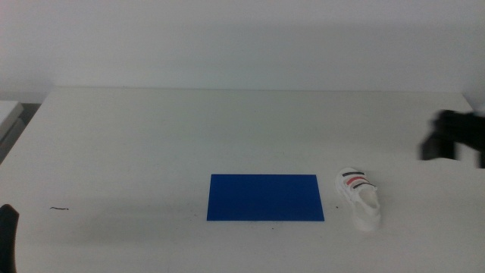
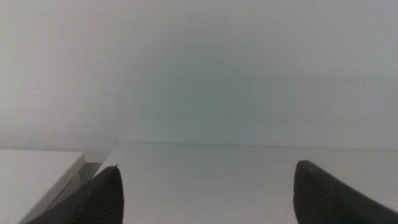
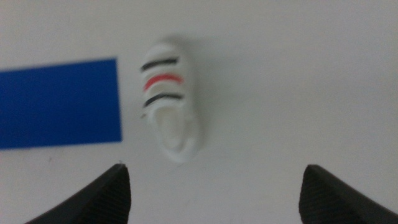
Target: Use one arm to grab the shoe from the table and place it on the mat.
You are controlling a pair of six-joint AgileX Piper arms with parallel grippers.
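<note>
The small white shoe (image 1: 360, 197) with dark and red straps lies on the white table (image 1: 151, 136), just right of the deep blue mat (image 1: 265, 197), apart from it. My right gripper (image 1: 452, 140) hangs over the table's right side, above and to the right of the shoe. In the right wrist view its jaws are open and empty (image 3: 214, 193), with the shoe (image 3: 169, 99) and the mat's edge (image 3: 59, 102) below. My left gripper (image 2: 208, 193) waits open and empty at the table's front left; only a dark tip (image 1: 7, 235) shows in the middle view.
A small dark mark (image 1: 59, 208) lies on the table at front left. A second white surface (image 1: 7, 114) stands beyond the table's left edge. A plain white wall rises behind the table.
</note>
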